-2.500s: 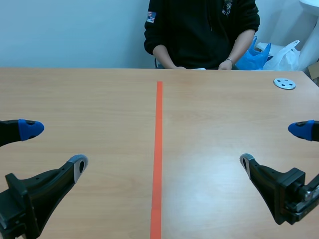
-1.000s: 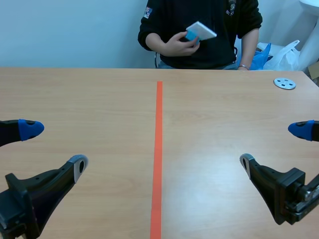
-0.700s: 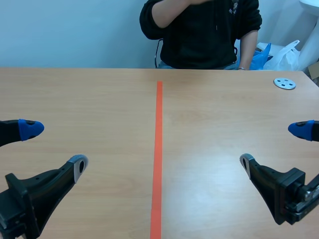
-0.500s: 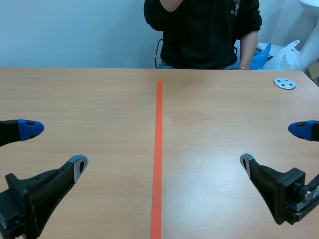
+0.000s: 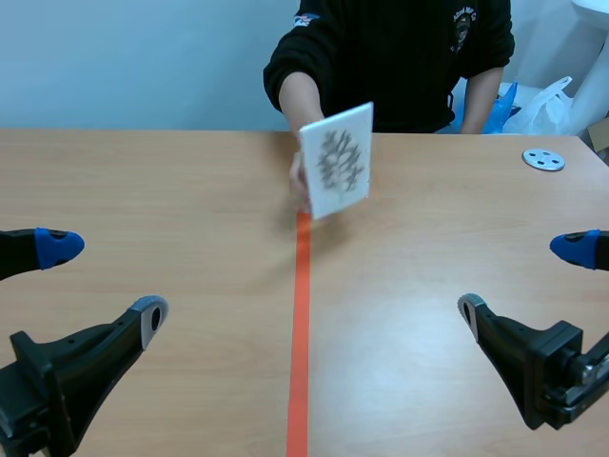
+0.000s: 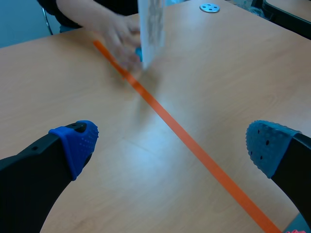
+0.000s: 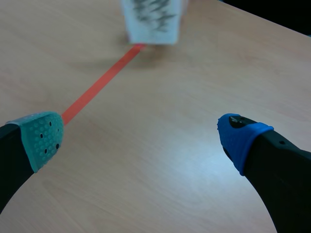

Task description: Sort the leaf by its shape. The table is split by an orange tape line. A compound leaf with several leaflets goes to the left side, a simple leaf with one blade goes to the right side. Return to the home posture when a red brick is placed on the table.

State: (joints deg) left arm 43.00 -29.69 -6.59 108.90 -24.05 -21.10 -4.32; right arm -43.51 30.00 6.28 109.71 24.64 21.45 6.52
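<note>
With left gripper and right gripper both gaping empty, grabbing the leaf card now (its print blurred) risks misjudging its shape or hitting the person's hand.

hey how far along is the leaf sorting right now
Nothing is sorted yet. A person's hand holds a leaf card at the orange tape line's far end; the left tool and right tool are open and empty. Classifying and placing the leaf remain.
</note>
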